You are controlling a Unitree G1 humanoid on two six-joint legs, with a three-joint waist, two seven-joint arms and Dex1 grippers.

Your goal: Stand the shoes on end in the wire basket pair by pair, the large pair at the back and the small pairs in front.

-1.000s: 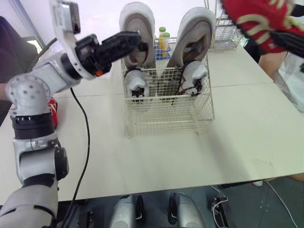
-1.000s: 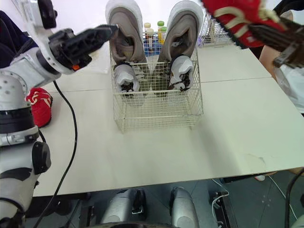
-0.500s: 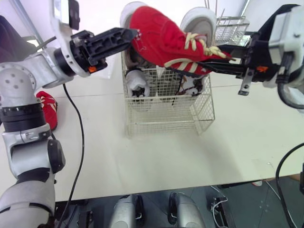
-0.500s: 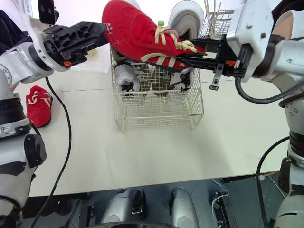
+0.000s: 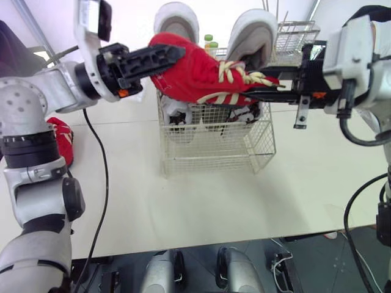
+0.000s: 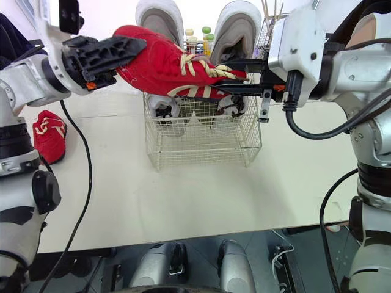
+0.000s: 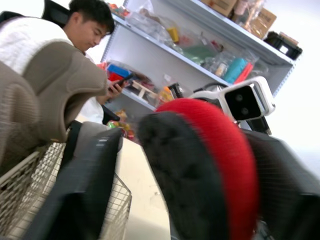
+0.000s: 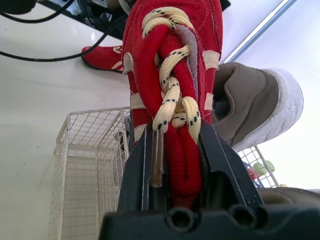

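though the wire basket [image 5: 214,155] already had the large pair [image 5: 176,24] upright at its back and a small white pair [image 6: 160,105] on end in front, the red pair was not in. one red shoe [image 5: 201,76] hung sideways well above the rim, and the other red shoe [image 6: 47,135] lay on the table [image 5: 183,201], well off to the left. the right gripper [image 6: 227,82] was clamped on the hanging shoe's laces and tongue. the left gripper [image 5: 168,55] had its fingers [image 7: 85,195] spread wide astride the shoe's far end, one with a slight gap.
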